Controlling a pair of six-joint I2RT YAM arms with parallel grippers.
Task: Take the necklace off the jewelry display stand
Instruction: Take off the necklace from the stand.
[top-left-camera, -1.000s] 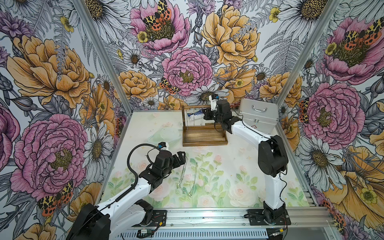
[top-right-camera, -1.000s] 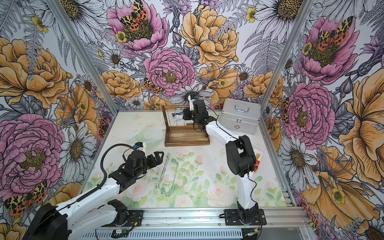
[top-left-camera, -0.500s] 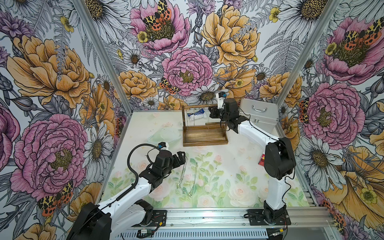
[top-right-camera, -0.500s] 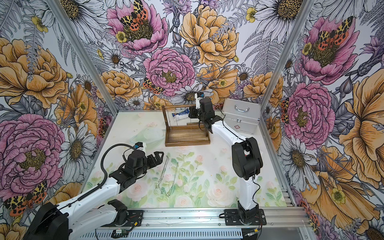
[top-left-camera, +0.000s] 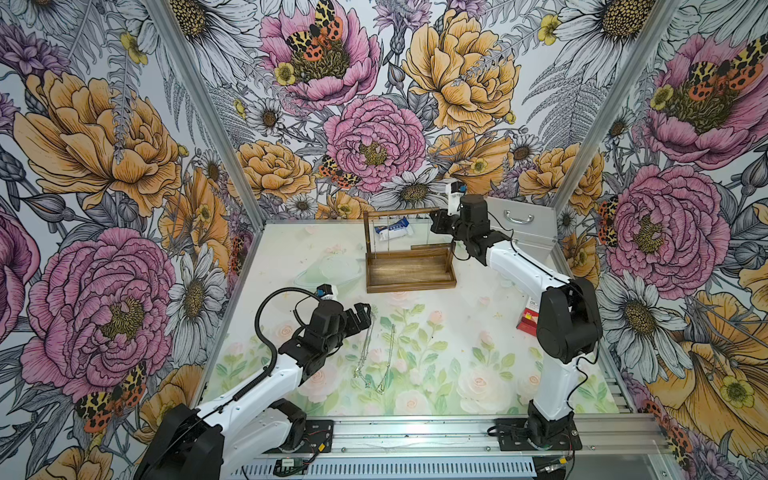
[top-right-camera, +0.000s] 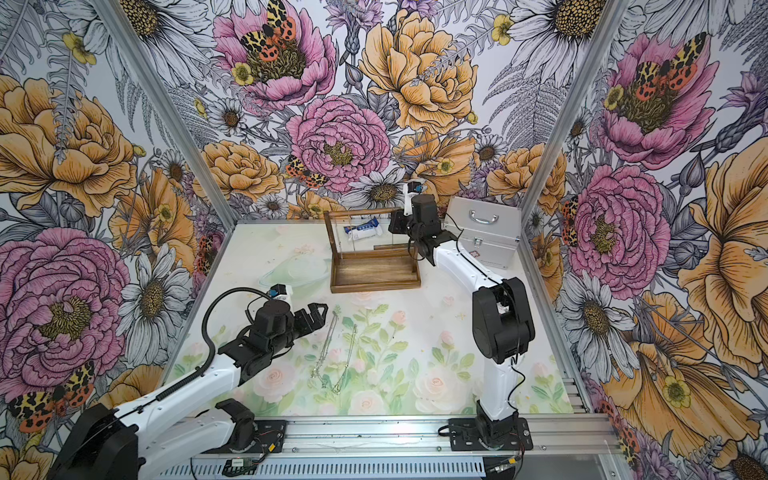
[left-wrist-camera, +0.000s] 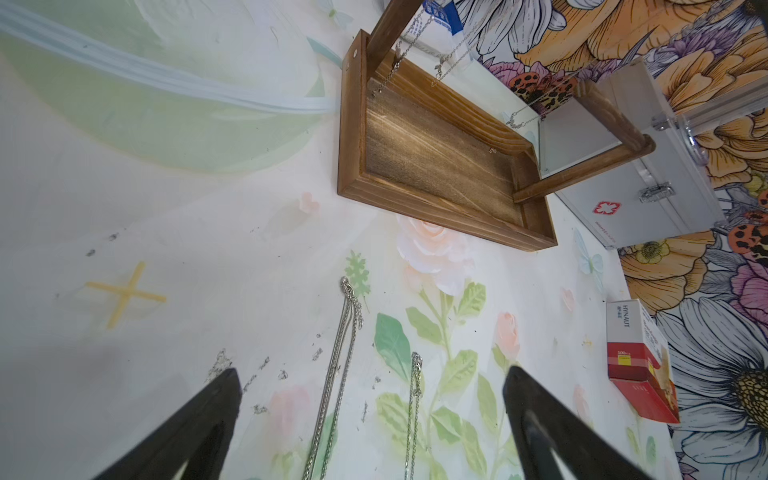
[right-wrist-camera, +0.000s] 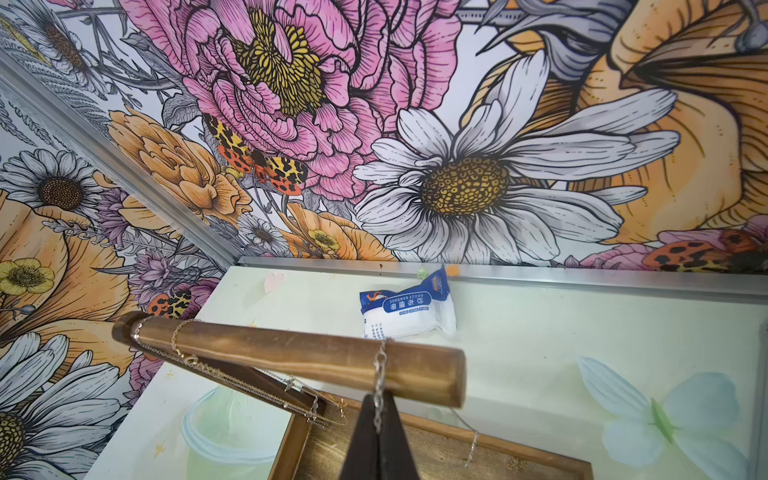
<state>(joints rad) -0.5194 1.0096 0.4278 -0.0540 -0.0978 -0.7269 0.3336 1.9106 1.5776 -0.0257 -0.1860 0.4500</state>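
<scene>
The brown wooden jewelry display stand (top-left-camera: 409, 272) stands at the back of the table, its top rod (right-wrist-camera: 291, 353) held by one post at the left. A thin silver necklace (right-wrist-camera: 378, 365) hangs over the rod close to its free end. My right gripper (right-wrist-camera: 378, 401) is shut on that chain just under the rod. Other chains (right-wrist-camera: 166, 336) hang near the post. My left gripper (left-wrist-camera: 372, 374) is open low over the table, above two necklaces (left-wrist-camera: 345, 353) (left-wrist-camera: 415, 386) lying flat. Both top views show it at the left front (top-left-camera: 365, 313).
A silver metal case (top-left-camera: 519, 224) stands right behind the right wrist. A blue and white gauze packet (top-left-camera: 392, 230) lies behind the stand. A red and white box (top-left-camera: 530, 320) sits by the right arm's elbow. Flowered walls close in three sides.
My right gripper has slid rightward along the rod toward its free end, still shut on the chain. The left arm has stayed put.
</scene>
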